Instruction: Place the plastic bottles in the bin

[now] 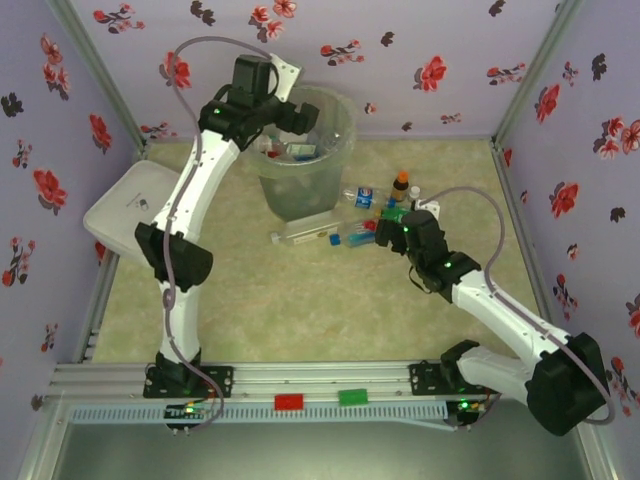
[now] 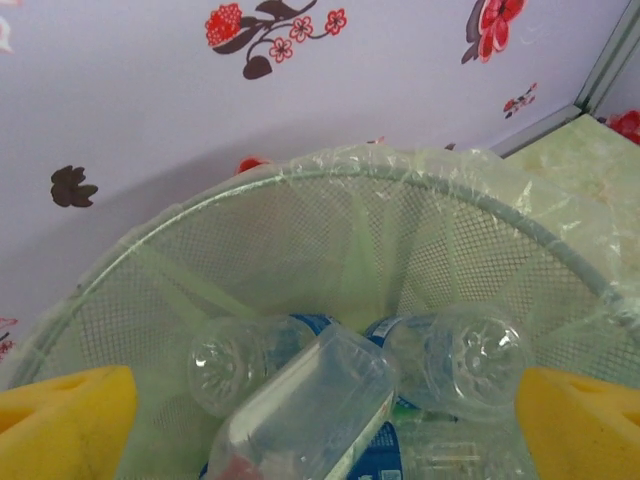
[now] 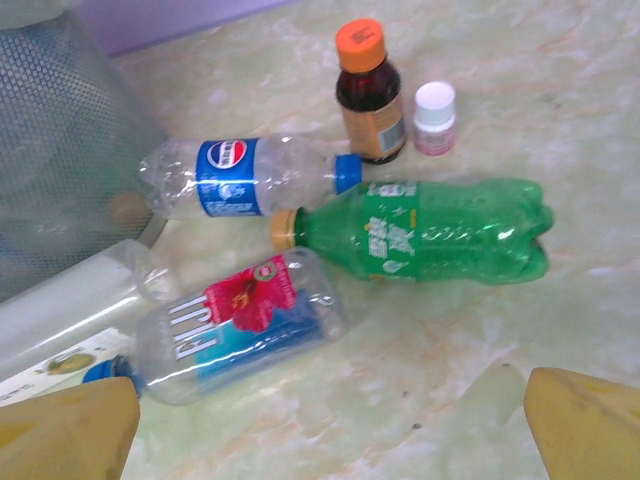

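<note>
The bin (image 1: 305,165) stands at the back of the table, its mesh wall (image 2: 330,250) lined with clear plastic. Inside lie several clear plastic bottles; a squarish one (image 2: 310,400) rests on top of two round ones (image 2: 235,360) (image 2: 465,360). My left gripper (image 1: 300,118) (image 2: 325,410) hangs open over the bin, its yellow pads (image 2: 60,420) wide apart and clear of that bottle. On the table lie a Pepsi bottle (image 3: 240,178), a green bottle (image 3: 430,230), a Fiji bottle (image 3: 240,325) (image 1: 355,237) and a long clear bottle (image 3: 70,310) (image 1: 300,235). My right gripper (image 1: 392,228) (image 3: 330,420) hovers open just in front of them.
A brown orange-capped vial (image 3: 368,95) and a tiny white-capped vial (image 3: 435,118) stand behind the green bottle. A white flat container (image 1: 130,205) sits at the left edge. Flowered walls close three sides. The bin wall (image 3: 60,150) is left of the bottles.
</note>
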{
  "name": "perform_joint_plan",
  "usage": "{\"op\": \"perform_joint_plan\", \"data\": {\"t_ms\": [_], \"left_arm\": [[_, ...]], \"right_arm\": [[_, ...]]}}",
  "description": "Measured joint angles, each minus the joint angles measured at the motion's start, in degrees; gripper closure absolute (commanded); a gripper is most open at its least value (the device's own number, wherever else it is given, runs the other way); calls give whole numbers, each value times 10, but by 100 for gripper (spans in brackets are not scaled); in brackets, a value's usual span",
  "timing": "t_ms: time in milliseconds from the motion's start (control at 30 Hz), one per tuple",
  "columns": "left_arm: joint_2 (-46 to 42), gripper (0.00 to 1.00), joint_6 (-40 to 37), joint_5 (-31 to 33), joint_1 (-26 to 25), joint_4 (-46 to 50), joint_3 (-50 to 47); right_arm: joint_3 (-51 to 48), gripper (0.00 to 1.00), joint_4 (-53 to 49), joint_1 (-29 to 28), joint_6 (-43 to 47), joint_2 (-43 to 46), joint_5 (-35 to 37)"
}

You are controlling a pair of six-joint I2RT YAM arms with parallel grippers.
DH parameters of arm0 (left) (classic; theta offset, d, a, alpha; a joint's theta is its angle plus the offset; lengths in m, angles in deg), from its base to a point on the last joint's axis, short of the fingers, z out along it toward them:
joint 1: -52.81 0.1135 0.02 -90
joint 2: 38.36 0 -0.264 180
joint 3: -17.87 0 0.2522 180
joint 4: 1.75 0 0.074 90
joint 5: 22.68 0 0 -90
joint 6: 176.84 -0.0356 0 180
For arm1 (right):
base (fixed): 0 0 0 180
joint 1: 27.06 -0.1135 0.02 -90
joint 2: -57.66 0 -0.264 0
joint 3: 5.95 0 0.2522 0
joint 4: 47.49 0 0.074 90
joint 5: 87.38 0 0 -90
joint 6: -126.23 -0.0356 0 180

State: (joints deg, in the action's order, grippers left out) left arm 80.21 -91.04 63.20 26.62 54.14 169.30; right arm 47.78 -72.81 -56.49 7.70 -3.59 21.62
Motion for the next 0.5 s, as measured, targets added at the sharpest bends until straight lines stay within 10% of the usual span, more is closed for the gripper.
{"op": "perform_joint_plan", "data": {"t_ms": [500], "left_arm": [[-416, 0, 144, 0, -11, -366, -609]], "right_arm": [[90, 1, 10, 96, 147, -143, -64]]}}
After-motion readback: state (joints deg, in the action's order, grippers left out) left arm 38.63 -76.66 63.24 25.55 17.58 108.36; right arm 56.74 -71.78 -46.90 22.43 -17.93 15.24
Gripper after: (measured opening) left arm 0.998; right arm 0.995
